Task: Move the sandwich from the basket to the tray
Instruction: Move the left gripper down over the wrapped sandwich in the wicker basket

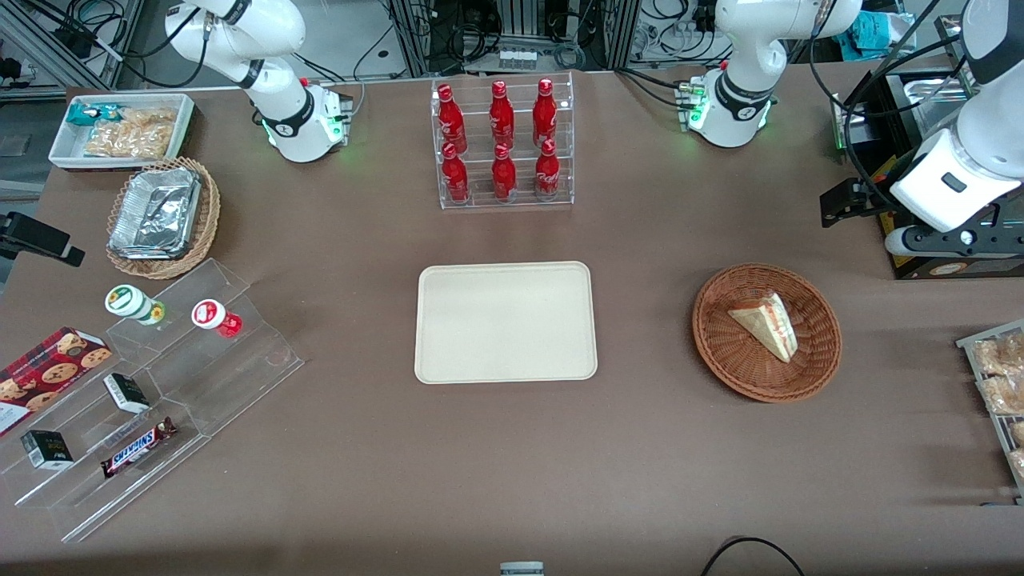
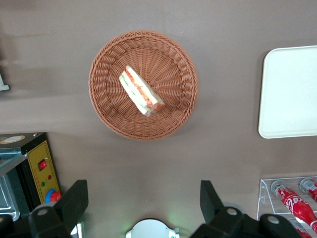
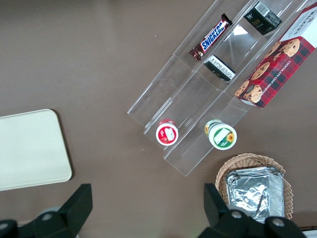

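Jaws spread wide, holding nothing; gripper (image 2: 141, 206) high above bare table, clear of the basket. From the front, going left to right: tray (image 1: 506, 322) empty at centre, then basket (image 1: 766, 332) at its 3 o'clock, toward the working arm's end, with sandwich (image 1: 766, 322) lying inside, cut edge toward 3 o'clock. Reach step, judged barely begun. Next: centre over the wedge, descend, close across the bread faces, lift gently.

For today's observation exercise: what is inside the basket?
One sandwich lies in the basket; the weave directly under it is covered. The open gripper hangs apart from the basket, holding nothing.
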### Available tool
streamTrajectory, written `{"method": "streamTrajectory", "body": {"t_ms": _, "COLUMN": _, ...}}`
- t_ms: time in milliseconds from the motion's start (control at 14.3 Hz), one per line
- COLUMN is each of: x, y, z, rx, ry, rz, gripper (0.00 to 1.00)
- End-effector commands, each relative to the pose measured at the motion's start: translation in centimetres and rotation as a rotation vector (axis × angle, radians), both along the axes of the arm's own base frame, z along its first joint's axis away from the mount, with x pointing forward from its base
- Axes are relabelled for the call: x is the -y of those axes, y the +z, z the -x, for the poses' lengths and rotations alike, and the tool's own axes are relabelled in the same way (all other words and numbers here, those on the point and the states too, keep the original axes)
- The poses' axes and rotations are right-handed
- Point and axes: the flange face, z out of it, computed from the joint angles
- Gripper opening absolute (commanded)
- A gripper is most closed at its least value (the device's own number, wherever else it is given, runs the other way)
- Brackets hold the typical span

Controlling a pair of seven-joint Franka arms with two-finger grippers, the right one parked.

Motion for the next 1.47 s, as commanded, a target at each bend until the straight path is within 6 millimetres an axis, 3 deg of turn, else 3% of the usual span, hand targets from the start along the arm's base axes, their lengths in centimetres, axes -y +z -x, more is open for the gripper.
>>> {"method": "streamTrajectory", "body": {"t_ms": 0, "x": -0.2, "y": 0.1, "z": -0.3, "rx": 0.035, "ry": -0.013, "rz": 0.01, "gripper": 1.0}}
{"method": "streamTrajectory", "body": {"t_ms": 210, "x": -0.1, "y": -2.9, "z": -0.6, "rx": -0.017, "ry": -0.01, "rz": 0.007, "gripper": 1.0}}
{"method": "streamTrajectory", "body": {"t_ms": 420, "x": -0.3, "y": -9.2, "z": -0.9, "rx": -0.061, "ry": -0.008, "rz": 0.0, "gripper": 1.0}}
{"method": "streamTrajectory", "body": {"t_ms": 630, "x": -1.8, "y": -16.4, "z": -0.4, "rx": -0.018, "ry": 0.019, "rz": 0.003, "gripper": 1.0}}
{"method": "streamTrajectory", "body": {"t_ms": 910, "x": -3.2, "y": -22.8, "z": 0.9, "rx": 0.037, "ry": 0.066, "rz": 0.006, "gripper": 1.0}}
{"method": "streamTrajectory", "body": {"t_ms": 1120, "x": -3.4, "y": -26.1, "z": 1.7, "rx": 0.101, "ry": 0.242, "rz": -0.003, "gripper": 1.0}}
{"method": "streamTrajectory", "body": {"t_ms": 1400, "x": -3.1, "y": -28.6, "z": 1.1, "rx": 0.112, "ry": 0.681, "rz": -0.037, "gripper": 1.0}}
